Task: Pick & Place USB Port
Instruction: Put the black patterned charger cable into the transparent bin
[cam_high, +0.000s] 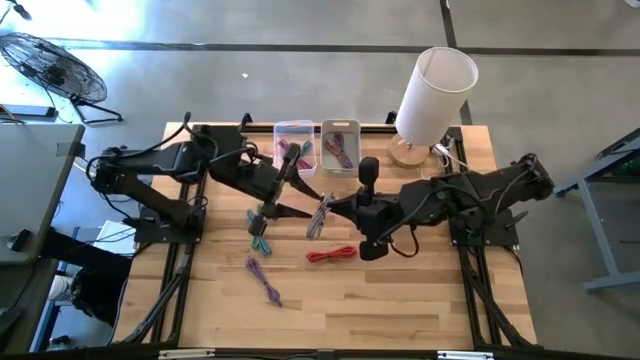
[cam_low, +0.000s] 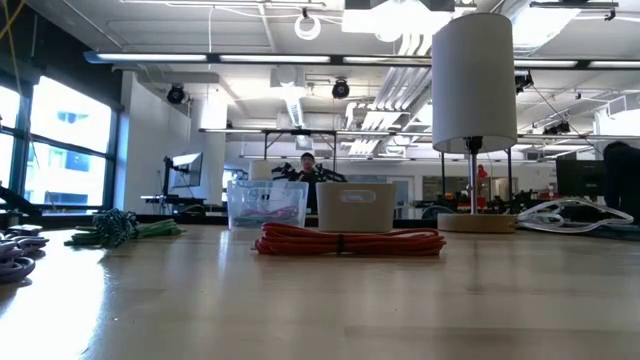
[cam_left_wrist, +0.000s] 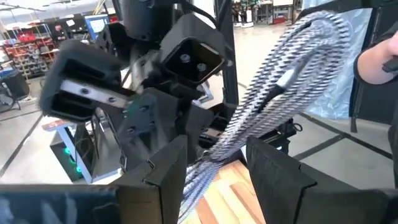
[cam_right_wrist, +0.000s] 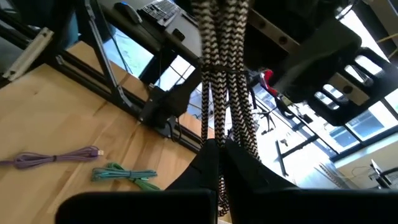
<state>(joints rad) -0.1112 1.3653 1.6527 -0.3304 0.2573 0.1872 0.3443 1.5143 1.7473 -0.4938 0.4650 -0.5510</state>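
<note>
A black-and-white braided cable bundle (cam_high: 319, 216) hangs in the air over the table's middle, between my two grippers. My right gripper (cam_right_wrist: 219, 155) comes in from the right (cam_high: 338, 206) and is shut on it. My left gripper (cam_left_wrist: 214, 168) reaches in from the left (cam_high: 303, 204). Its two fingers stand on either side of the bundle (cam_left_wrist: 280, 87). The low view shows neither the grippers nor this bundle. My right gripper pinches the braided bundle between its two fingers near one end (cam_right_wrist: 217, 140). The strands run on lengthwise away from the fingertips. The bundle is lifted clear of the table. My left gripper: the bundle's other end (cam_left_wrist: 202, 171) passes between the fingers; whether they touch it I cannot tell.
On the table lie a green cable (cam_high: 260, 240), a purple cable (cam_high: 265, 281) and a red cable (cam_high: 332, 254). Two small bins (cam_high: 293, 146) (cam_high: 340, 146) holding cables stand at the far edge. A white lamp (cam_high: 430, 95) stands far right. The near part of the wooden top shows bare wood.
</note>
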